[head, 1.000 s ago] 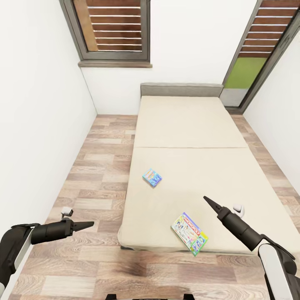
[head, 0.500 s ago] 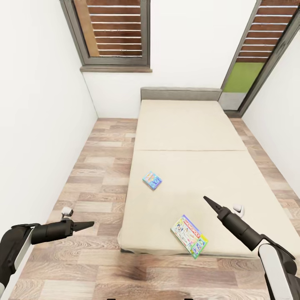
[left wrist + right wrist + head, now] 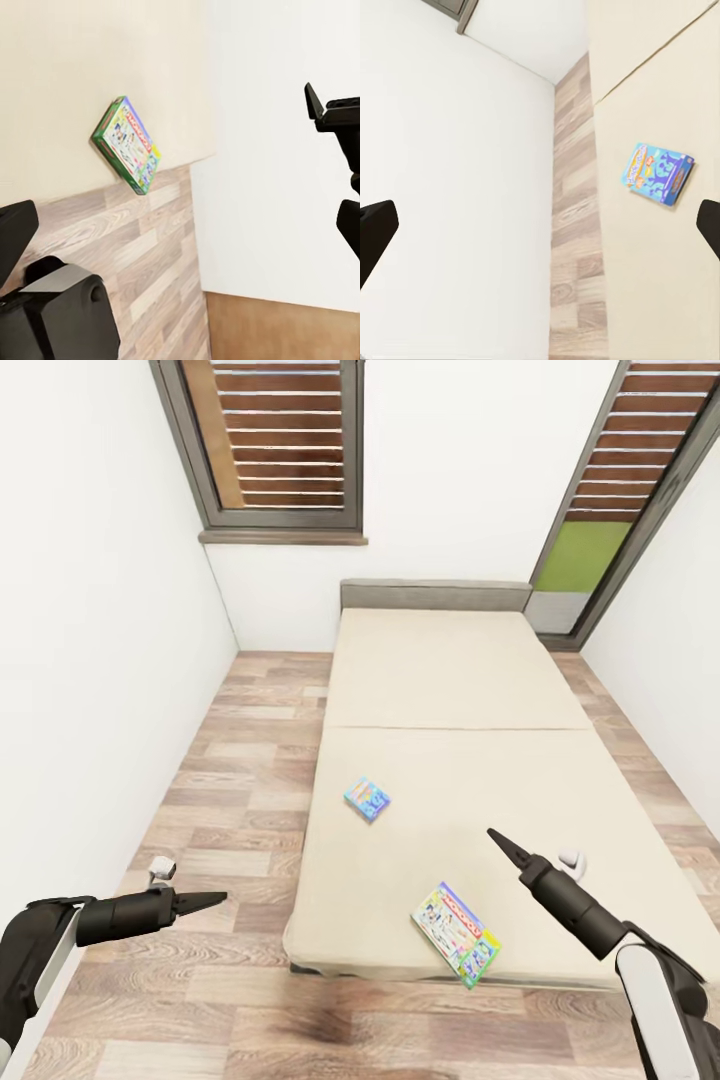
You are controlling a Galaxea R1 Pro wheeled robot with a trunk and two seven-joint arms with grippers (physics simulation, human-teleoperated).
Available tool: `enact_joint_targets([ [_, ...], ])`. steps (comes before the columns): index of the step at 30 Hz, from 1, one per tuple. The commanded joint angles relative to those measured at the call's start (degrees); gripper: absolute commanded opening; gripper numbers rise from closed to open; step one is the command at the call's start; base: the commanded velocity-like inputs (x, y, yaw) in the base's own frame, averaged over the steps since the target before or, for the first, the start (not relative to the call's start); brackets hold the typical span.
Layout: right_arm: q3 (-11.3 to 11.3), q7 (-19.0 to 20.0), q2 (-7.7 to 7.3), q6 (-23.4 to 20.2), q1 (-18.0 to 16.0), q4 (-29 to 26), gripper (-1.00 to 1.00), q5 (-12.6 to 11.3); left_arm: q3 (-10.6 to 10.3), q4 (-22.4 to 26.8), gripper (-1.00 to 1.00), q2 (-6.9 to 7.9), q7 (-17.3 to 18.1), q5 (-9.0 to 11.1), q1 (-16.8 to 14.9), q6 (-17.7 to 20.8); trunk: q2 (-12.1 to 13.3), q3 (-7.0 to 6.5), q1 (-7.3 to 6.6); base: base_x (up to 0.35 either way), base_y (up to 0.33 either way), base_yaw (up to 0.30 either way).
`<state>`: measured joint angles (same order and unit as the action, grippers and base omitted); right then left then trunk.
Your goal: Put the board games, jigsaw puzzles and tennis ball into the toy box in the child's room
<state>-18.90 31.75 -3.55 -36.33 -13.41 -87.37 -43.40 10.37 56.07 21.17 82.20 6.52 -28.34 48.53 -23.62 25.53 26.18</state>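
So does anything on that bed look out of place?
Two game boxes lie askew on the bed: a small blue one mid-mattress and a longer white-green one whose corner pokes past the foot edge. Nothing looks damaged.

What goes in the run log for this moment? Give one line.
stage: at bed | on bed: blue game, white-green game at foot edge | left gripper: open | right gripper: open | holding: nothing
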Motion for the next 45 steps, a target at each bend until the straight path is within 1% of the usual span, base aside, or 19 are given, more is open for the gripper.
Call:
enact_joint_targets([
  [1,0.23,0.02,-0.02,-0.35,-0.04,-0.02,1.00,-0.27,-0.01,0.00,1.00,0.01,0.12,0.07,-0.04,0.60,-0.09,-0.02,0.03,0.000,0.000,0.077],
  [3,0.95,0.00,-0.09,-0.13,-0.04,0.04,1.00,-0.23,-0.01,0.00,1.00,0.01,0.03,0.07,-0.03,0.60,-0.09,-0.21,0.03,0.000,0.000,0.079],
  [7,1.53,-0.02,-0.12,0.08,-0.04,0.08,1.00,-0.20,0.00,0.00,1.00,0.01,-0.36,0.07,-0.03,0.60,-0.09,-0.59,0.03,0.000,0.000,0.082],
  [16,1.78,-0.02,-0.14,0.19,-0.04,0.22,1.00,-0.19,0.07,0.00,1.00,0.01,-2.41,0.07,-0.05,0.60,-0.09,-1.45,0.03,0.000,0.000,0.084],
  [30,1.83,-0.06,-0.14,0.21,-0.04,0.27,1.00,-0.19,0.07,0.00,1.00,-0.03,-3.34,0.07,-0.05,0.60,-0.09,-2.78,0.03,0.000,0.000,0.067],
  [37,1.85,-0.03,-0.14,0.21,-0.04,0.27,1.00,-0.19,0.08,0.00,1.00,-0.04,-4.41,0.07,-0.05,0.60,-0.09,-3.41,0.03,0.000,0.000,-0.112],
  [45,1.85,-0.02,-0.14,0.21,-0.04,0.27,1.00,-0.19,0.07,0.00,1.00,-0.06,-4.57,0.07,-0.05,0.60,-0.09,-4.08,0.03,0.000,0.000,-0.185],
])
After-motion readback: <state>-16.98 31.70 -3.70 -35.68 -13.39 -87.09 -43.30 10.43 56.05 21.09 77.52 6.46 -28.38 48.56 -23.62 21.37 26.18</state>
